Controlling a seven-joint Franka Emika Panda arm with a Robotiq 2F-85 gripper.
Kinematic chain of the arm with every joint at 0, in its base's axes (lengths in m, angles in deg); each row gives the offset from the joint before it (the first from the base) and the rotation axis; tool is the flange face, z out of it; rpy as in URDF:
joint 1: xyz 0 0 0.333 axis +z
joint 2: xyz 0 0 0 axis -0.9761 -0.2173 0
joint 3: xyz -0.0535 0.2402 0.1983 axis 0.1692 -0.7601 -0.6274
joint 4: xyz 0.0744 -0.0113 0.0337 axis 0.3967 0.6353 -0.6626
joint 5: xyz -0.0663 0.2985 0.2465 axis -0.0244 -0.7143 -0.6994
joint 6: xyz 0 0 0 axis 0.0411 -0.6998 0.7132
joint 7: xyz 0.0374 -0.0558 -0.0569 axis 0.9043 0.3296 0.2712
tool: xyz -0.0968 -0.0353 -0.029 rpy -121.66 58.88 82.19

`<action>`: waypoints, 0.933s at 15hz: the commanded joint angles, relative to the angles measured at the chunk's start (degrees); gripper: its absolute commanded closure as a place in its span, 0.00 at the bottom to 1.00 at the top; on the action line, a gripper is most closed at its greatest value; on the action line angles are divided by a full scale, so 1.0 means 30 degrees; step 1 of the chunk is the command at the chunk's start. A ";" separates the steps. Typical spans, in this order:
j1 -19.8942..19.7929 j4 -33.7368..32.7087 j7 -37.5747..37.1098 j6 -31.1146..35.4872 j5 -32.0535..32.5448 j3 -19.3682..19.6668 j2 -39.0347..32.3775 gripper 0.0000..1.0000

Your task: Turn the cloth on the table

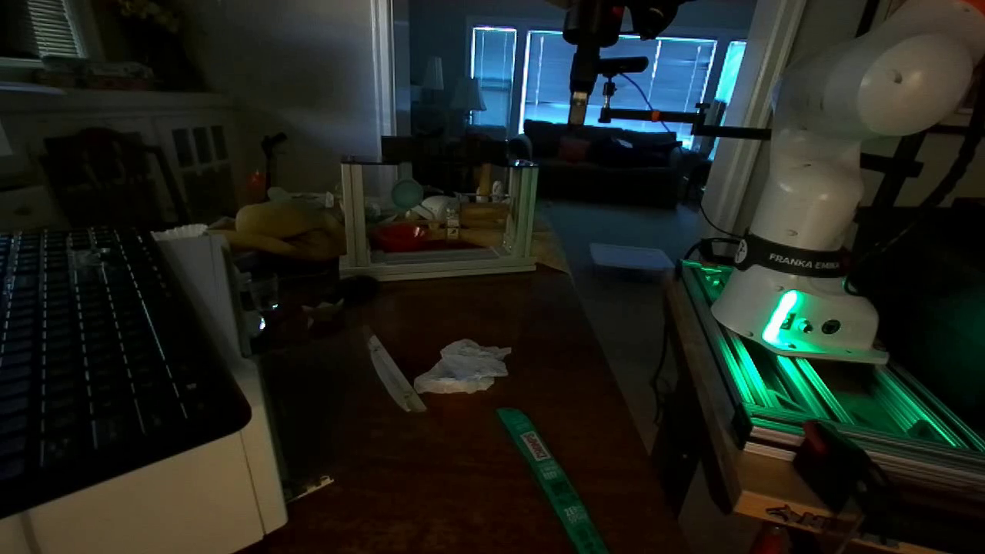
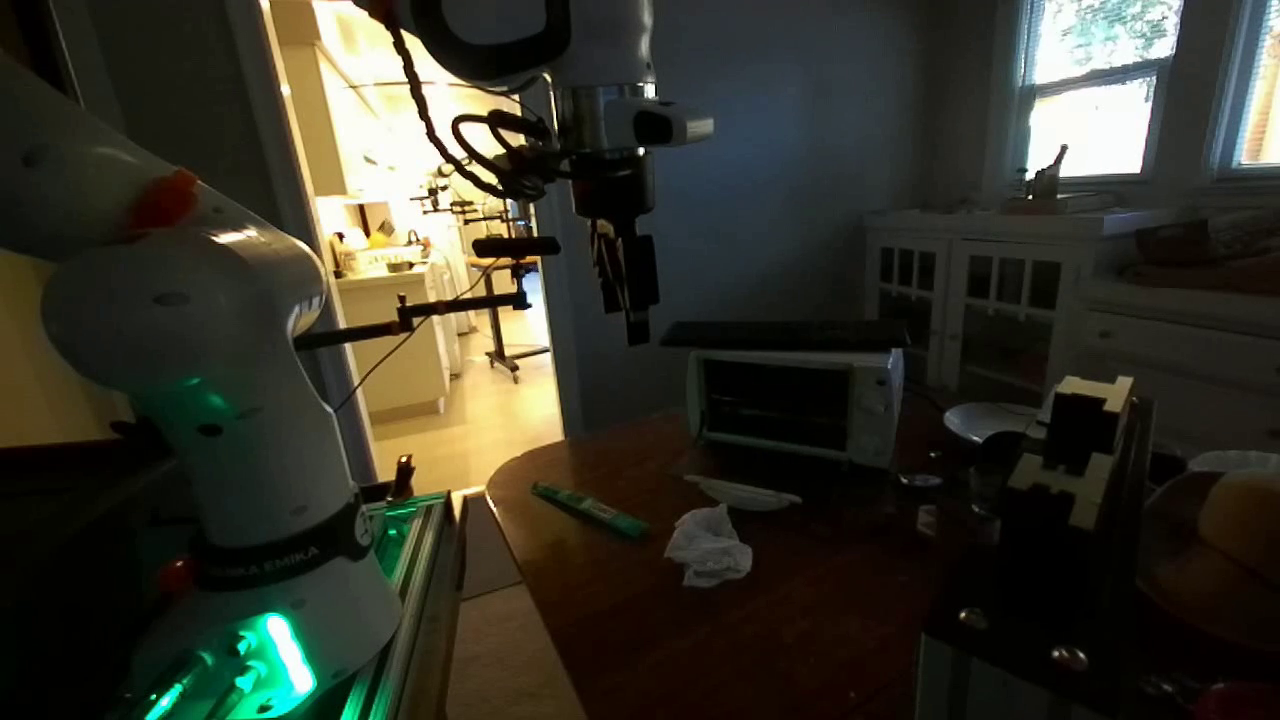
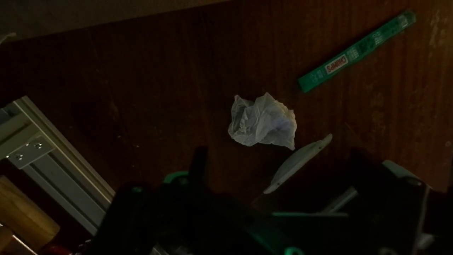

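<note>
The cloth is a crumpled, thin, whitish piece on the brown wooden table (image 1: 462, 477). It shows in both exterior views (image 1: 463, 368) (image 2: 708, 547) and in the upper middle of the wrist view (image 3: 263, 122). My gripper (image 2: 625, 305) points down high above the table, well clear of the cloth. It also shows at the top of an exterior view (image 1: 577, 108). In the wrist view its dark fingers (image 3: 279, 157) stand wide apart with nothing held between them. The finger edges are hard to see in the dark.
A green wrapper strip (image 3: 355, 52) and a pale curved piece (image 3: 299, 163) lie near the cloth. A toaster oven (image 2: 780, 400) stands at one table end. A pale open-framed box (image 1: 439, 269) stands at another, with a red bowl (image 1: 400, 236) beyond.
</note>
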 commanded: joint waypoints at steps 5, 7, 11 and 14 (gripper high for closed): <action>0.0464 -0.0123 0.0456 0.1775 -0.1362 0.0287 -0.1676 0.00; 0.1031 -0.0095 0.0664 0.3711 -0.2636 0.0367 -0.2928 0.00; 0.1841 -0.0073 0.1092 0.7499 -0.4302 0.0265 -0.5941 0.00; 0.2107 -0.0054 0.1210 0.9119 -0.4721 0.0035 -0.8112 0.00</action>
